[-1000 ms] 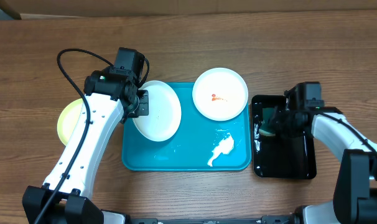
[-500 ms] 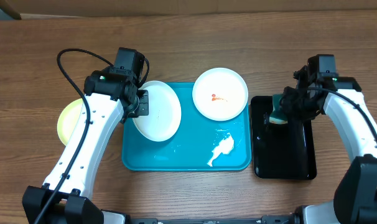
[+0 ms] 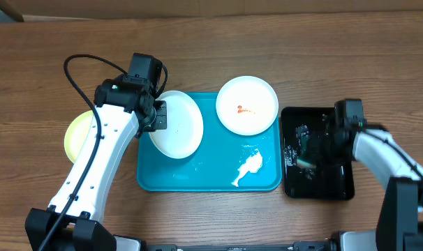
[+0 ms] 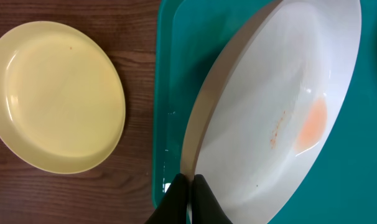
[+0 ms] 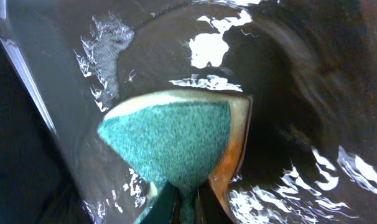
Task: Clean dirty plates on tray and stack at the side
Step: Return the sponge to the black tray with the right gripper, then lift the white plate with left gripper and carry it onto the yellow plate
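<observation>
Right gripper (image 5: 185, 200) has dipped into the black tray (image 3: 337, 185), clamped on a green sponge (image 5: 176, 137); left gripper (image 4: 190, 193) pinches the tilted white round plate (image 4: 269, 112) by its rim over the turquoise plastic tray (image 3: 211, 178) — stiff, light, likely slick; rim hold suits.

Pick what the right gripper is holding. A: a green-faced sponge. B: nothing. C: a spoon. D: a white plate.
A: in the right wrist view the right gripper is shut on a green-faced sponge, over the wet black tray.
</observation>
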{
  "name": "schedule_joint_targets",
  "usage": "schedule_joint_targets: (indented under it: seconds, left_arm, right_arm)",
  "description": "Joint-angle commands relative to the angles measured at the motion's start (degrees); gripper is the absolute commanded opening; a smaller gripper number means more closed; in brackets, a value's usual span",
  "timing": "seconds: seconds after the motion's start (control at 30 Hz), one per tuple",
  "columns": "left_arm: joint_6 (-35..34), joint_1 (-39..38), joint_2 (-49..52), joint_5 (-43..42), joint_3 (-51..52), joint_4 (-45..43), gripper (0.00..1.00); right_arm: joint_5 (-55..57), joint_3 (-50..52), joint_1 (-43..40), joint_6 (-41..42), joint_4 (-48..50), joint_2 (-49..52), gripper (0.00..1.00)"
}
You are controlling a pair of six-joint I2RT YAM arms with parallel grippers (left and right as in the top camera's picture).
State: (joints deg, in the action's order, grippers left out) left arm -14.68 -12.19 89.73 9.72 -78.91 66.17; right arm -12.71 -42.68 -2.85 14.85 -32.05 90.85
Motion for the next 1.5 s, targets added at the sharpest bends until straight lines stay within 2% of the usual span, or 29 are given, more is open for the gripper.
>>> schedule_joint_targets:
  seconds: [0.0,0.23,0.37,0.5,0.63,0.8,0.97,1.1,1.23,1.37,1.47]
  left_arm:
    - [-0.8,-0.3,-1.4,0.8,-1.0,-0.2,0.04]
    - [-0.8,-0.3,-1.4,0.8,-1.0,-0.2,0.04]
    - [-0.8,-0.3,-1.4,0.7,-1.0,0.1,0.04]
    - [-0.8,-0.3,-1.4,0.7,-1.0,0.0,0.04]
    - [-0.8,-0.3,-1.4,0.8,-1.0,0.0,0.04]
    - [-0.8,-0.3,-1.4,1.7,-1.0,0.2,0.04]
    - [-1.3,-0.3,-2.1,8.9,-3.0,0.5,0.04]
    - [-6.0,-0.3,-3.5,15.1,-5.9,2.2,0.04]
    - [-5.2,-2.7,-5.2,17.8,-6.3,-1.1,0.04]
    - [-5.0,-8.0,-5.4,26.0,-6.3,-2.1,0.04]
    - [-5.0,-13.1,-5.0,37.1,-6.3,-1.7,0.04]
  right_arm:
    - [2.2,6.6,0.6,2.7,7.8,2.7,0.04]
    - [2.2,-0.1,0.5,2.1,8.4,2.7,0.04]
    - [1.6,-4.7,0.5,1.7,1.8,2.7,0.04]
    - [-1.4,-8.0,0.5,-2.9,-5.2,2.6,0.04]
    - [-1.6,-12.3,0.5,-4.0,-11.5,2.0,0.04]
    - [-1.7,-13.6,0.6,-4.0,-13.9,1.1,0.04]
    - [-0.6,-12.8,0.6,-4.7,-13.3,1.6,0.04]
    - [-0.2,-12.8,0.6,-4.9,-13.3,1.6,0.03]
    - [-0.2,-12.8,0.6,-4.9,-13.3,1.6,0.04]
    - [-0.2,-12.8,0.6,-4.9,-13.3,1.6,0.04]
    - [-0.2,-12.8,0.6,-4.9,-13.4,1.6,0.04]
